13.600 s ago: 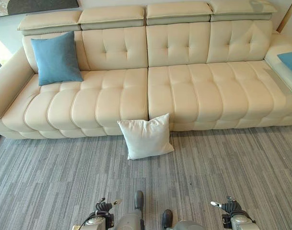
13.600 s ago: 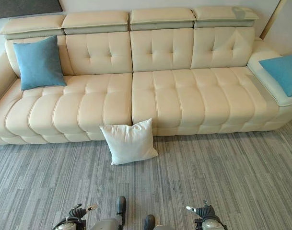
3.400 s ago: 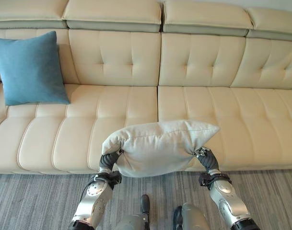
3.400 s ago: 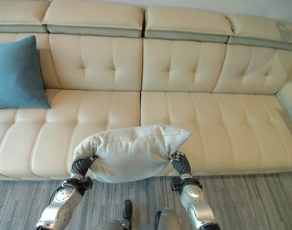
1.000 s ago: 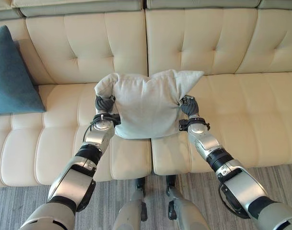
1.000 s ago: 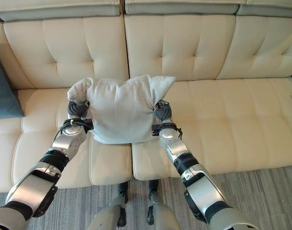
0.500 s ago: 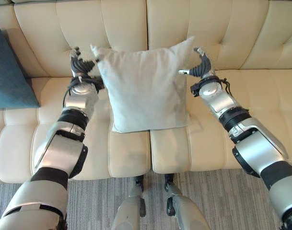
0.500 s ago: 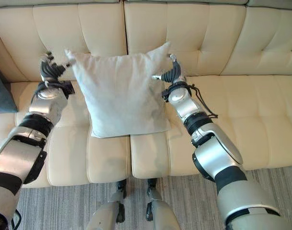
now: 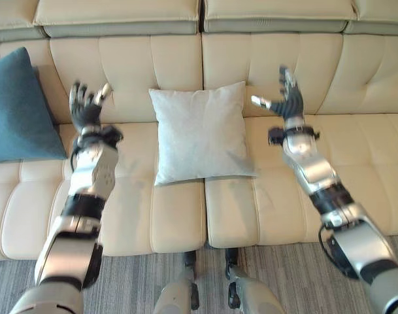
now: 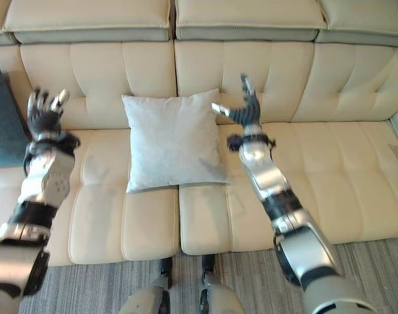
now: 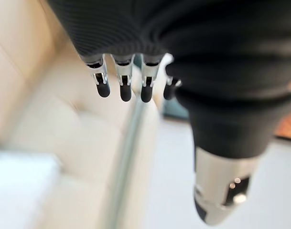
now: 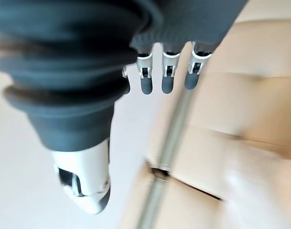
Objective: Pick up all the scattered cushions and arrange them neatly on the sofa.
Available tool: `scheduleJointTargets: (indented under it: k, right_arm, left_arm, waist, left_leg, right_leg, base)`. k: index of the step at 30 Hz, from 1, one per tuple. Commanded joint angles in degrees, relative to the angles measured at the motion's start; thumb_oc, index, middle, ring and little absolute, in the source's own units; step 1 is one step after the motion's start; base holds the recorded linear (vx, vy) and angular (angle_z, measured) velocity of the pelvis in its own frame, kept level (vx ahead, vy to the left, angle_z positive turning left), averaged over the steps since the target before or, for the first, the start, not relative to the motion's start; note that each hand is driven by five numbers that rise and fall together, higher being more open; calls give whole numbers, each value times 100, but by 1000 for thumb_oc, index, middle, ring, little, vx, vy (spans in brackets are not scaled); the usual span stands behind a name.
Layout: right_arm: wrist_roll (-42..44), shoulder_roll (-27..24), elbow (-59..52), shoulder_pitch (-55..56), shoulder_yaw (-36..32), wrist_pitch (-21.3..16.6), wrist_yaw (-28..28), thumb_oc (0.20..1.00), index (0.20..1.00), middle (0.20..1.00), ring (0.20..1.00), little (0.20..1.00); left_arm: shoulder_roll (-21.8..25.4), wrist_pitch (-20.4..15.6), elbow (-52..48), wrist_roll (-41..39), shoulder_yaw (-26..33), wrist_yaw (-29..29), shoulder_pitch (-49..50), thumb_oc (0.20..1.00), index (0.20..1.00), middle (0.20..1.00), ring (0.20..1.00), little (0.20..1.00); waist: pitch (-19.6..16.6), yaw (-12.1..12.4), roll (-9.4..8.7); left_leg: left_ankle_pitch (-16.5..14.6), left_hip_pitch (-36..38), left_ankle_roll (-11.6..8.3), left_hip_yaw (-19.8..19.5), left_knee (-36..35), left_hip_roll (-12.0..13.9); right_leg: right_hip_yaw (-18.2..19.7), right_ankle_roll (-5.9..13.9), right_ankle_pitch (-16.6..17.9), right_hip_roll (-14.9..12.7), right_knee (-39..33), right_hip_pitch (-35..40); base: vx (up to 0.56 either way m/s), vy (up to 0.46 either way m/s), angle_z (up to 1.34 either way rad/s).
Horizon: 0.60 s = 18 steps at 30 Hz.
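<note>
A pale grey cushion [image 9: 200, 133] leans against the backrest at the middle of the cream sofa [image 9: 297, 170], straddling the seam between two seats. My left hand [image 9: 85, 108] is raised to the cushion's left, fingers spread open, holding nothing. To the cushion's right my right hand [image 9: 287, 101] is lifted the same way, open and apart from the fabric. A blue cushion [image 9: 19, 104] stands against the backrest at the sofa's left end. In the wrist views the fingers [image 11: 122, 86] of the left hand and the fingers [image 12: 167, 78] of the right hand point straight out with nothing between them.
Grey striped carpet [image 9: 140, 281] runs along the sofa's front edge. Bare seat lies between the two cushions and across the sofa's right half [image 10: 342, 170].
Both hands have let go of the pale cushion and moved outward and up. The cushion has settled against the backrest. The camera has tilted up, showing more of the headrests.
</note>
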Motion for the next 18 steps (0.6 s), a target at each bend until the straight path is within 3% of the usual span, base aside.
scheduleJointTargets:
  k: [1, 9, 15, 18]
  right_arm:
    - [-294, -188, -244, 937, -449, -273, 451, 1000, 1000, 1000, 1000, 1000]
    - [-640, -143, 666, 2756, -766, 217, 1349, 1000, 1000, 1000, 1000, 1000]
    - [-434, 402, 2977, 3084, -1023, 297, 1433, 1000, 1000, 1000, 1000, 1000]
    - [-412, 501, 3475, 3009, -1030, 278, 1409, 1000, 1000, 1000, 1000, 1000]
  left_arm:
    - [-287, -45, -166, 771, 100, -309, 930, 1000, 1000, 1000, 1000, 1000]
    - [-1134, 557, 274, 1546, 68, -1231, 2708, 1000, 1000, 1000, 1000, 1000]
    - [-1369, 815, 1831, 2257, -234, -1581, 2846, 1000, 1000, 1000, 1000, 1000]
    - [-1406, 817, 2473, 2384, -232, -1597, 2758, 1000, 1000, 1000, 1000, 1000]
  waist:
    - [-610, 150, 31]
    - [-840, 128, 16]
    - [-825, 72, 37]
    - [-776, 85, 49]
  left_leg:
    - [-737, 429, -102, -61, -35, -108]
    - [-751, 564, -84, -153, -35, -197]
    - [-766, 669, 19, -207, -35, -315]
    - [-746, 627, 27, -128, -35, -303]
  right_leg:
    - [-116, 547, -753, -341, -19, 508]
    - [-295, 568, -734, -433, -19, 741]
    - [-327, 629, -559, -545, -19, 868]
    - [-270, 645, -448, -527, -19, 714]
  base:
    - [-68, 41, 2]
    - [-75, 56, 5]
    - [-98, 104, 11]
    - [-130, 42, -8]
